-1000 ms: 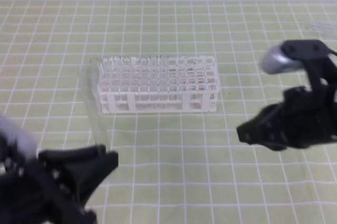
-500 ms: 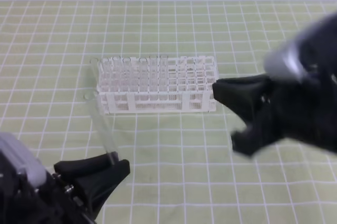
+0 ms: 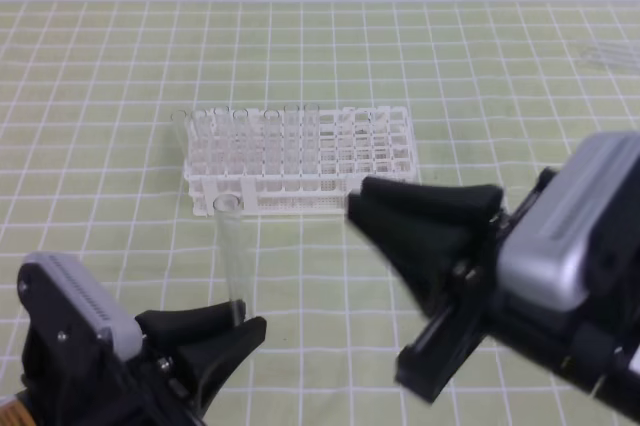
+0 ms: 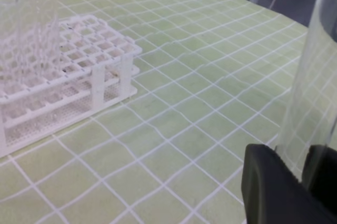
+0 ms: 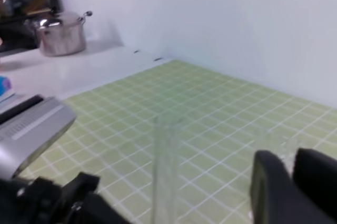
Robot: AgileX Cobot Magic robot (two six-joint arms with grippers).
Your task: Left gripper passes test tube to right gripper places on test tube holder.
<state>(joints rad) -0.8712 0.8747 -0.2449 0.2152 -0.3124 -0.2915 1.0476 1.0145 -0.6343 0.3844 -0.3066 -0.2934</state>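
While upright, test tube (image 3: 232, 251) (clear glass).

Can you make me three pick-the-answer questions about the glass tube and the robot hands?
1. Where is the test tube?
A. lying on the mat
B. standing up in the left gripper
C. in the rack

2. What colour is the test tube holder?
A. white
B. blue
C. black

3. Is the right gripper holding the tube?
A. yes, squeezing it
B. yes, by the rim
C. no, it is beside it, not touching

Answers: 1 B, its bottom end sits between the left jaws. 2 A, the lattice is white on the green mat. 3 C, mat shows between them.
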